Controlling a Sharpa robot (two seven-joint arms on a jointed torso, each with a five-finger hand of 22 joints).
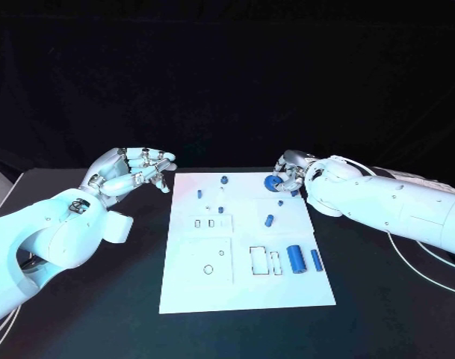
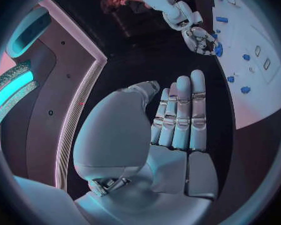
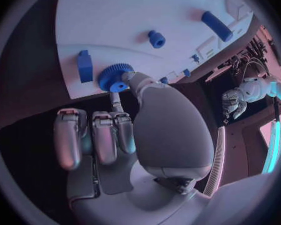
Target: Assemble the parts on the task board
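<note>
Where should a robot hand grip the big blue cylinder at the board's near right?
The cylinder lies on its side, long axis running near to far, a slimmer blue peg close on its right. Probably pinch it across its round middle from above.

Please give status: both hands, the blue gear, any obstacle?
Left hand empty, beside the task board. Right hand pinches blue gear at the board's far edge. Nothing blocking.

The board (image 1: 246, 292) lies mid-table, between the left hand (image 1: 136, 173) and the right hand (image 1: 290, 173), both near its far end. A gear (image 1: 275, 182) sits at the far right corner, touching the right hand; two cylinders (image 1: 305, 259) lie side by side near the right edge.
</note>
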